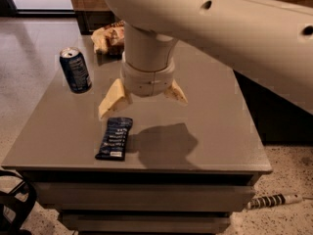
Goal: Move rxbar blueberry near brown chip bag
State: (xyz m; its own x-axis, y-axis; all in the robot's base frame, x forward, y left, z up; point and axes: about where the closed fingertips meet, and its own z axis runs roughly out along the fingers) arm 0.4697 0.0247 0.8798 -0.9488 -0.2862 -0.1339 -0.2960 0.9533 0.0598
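Observation:
The rxbar blueberry (pixel 114 138), a flat dark navy bar with white text, lies on the grey table (pixel 215 131) near its front left. My gripper (pixel 143 101) hangs above the table just behind and to the right of the bar, its two pale fingers (pixel 113 99) spread wide apart and holding nothing. The brown chip bag (pixel 108 38) lies at the table's back, partly hidden behind my arm.
An upright blue soda can (pixel 75 70) stands at the table's left side. My large white arm (pixel 220 28) fills the upper right. A white power strip lies on the floor at lower right.

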